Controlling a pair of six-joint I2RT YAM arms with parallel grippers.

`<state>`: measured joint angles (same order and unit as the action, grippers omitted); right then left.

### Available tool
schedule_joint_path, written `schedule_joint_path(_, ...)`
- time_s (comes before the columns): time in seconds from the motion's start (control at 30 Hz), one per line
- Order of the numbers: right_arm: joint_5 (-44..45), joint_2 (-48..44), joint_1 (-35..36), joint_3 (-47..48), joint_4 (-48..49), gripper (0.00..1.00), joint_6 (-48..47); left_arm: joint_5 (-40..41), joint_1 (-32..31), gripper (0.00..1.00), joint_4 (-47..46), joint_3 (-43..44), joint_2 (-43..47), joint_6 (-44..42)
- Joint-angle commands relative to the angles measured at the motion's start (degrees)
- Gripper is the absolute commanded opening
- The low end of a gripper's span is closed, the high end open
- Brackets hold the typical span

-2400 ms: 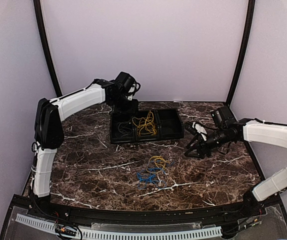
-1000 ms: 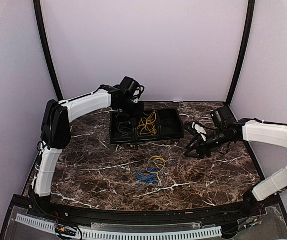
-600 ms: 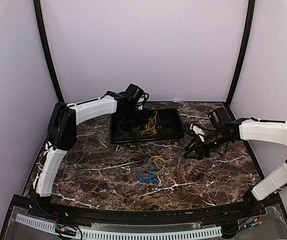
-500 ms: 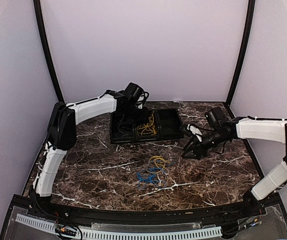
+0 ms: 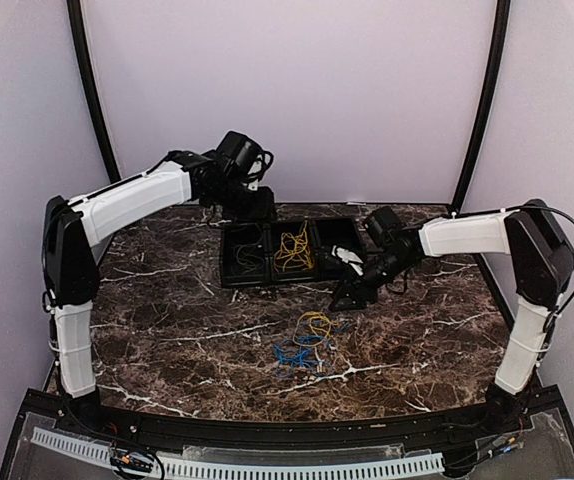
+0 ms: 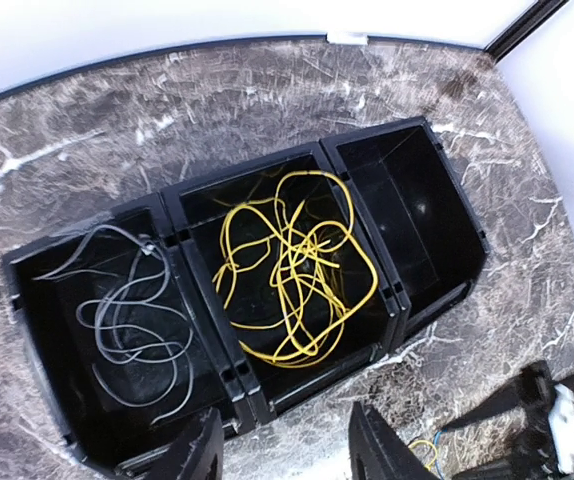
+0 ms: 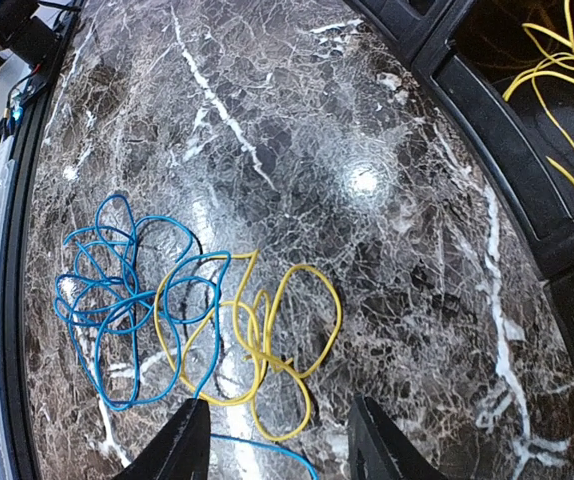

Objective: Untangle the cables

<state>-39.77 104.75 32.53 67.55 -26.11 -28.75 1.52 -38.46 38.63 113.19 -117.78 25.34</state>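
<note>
cables (image 5: 305,341), a small tangle of thin blue and yellow loops, lie on the dark marble table (image 5: 167,310) near its middle, on the near side of the black three-compartment tray (image 5: 267,279) and apart from it. in the right wrist view the blue loops (image 7: 117,300) sit to the left and the yellow loops (image 7: 272,335) to the right, with one blue loop crossing over the yellow ones so that the two colours overlap; a single blue strand runs along the bottom edge of that view between the two fingers. the right gripper (image 7: 279,445) is stretched in from the right side of the table and hangs just beyond the tangle, between it and the tray's front wall, its fingers set apart and nothing caught between them; whether the tips touch the table cannot be told. the left gripper (image 6: 287,455) is raised over the far left part of the tray and looks down into it at a slant, its two fingers likewise spread with nothing in them. inside the tray, a loose heap of yellow cable (image 6: 297,280) fills the middle compartment, and a thin grey wire (image 6: 127,320) is coiled in the compartment at the left end of the top view. the tray stands flat on the table toward the back wall.
</note>
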Motion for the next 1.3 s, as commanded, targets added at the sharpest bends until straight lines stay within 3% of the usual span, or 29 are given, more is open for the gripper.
schedule_joint_path(0.0, -2.5, 3.7, 1.3, 4.7, -3.6, 0.5, -2.5, 2.3, -0.8, 0.45, -3.2, -11.3, 11.5, -1.0)
schedule_joint_path(0.2, -2.9, 7.9, 2.4, 7.9, -5.7, 0.5, -3.4, 1.2, -2.3, 0.45, -15.9, -30.4, 23.3, -1.2)
schedule_joint_path(0.4, -3.3, 10.7, 2.8, 9.8, -6.7, 0.46, -3.7, 0.9, -3.4, 0.45, -21.8, -38.9, 29.7, -0.8)
schedule_joint_path(0.5, -3.4, 11.0, 3.0, 10.2, -7.0, 0.36, -3.7, 0.8, -3.6, 0.45, -22.7, -40.5, 31.0, -0.7)
schedule_joint_path(0.67, -4.2, 9.4, 3.0, 10.3, -7.0, 0.14, -2.9, -0.7, -4.1, 0.45, -25.1, -42.8, 31.8, -1.3)
schedule_joint_path(0.8, -4.1, 6.7, 3.0, 10.1, -7.1, 0.03, -2.4, -5.3, -6.3, 0.47, -32.7, -47.3, 32.2, -5.3)
schedule_joint_path(1.03, -6.6, -1.0, 3.0, 11.0, -10.5, 0.02, -2.3, -8.3, -14.2, 0.51, -58.6, -58.5, 29.0, -7.9)
schedule_joint_path(1.27, -6.9, -5.6, 3.1, 11.9, -14.1, 0.02, -3.3, -8.2, -16.8, 0.53, -70.3, -58.0, 20.0, -4.7)
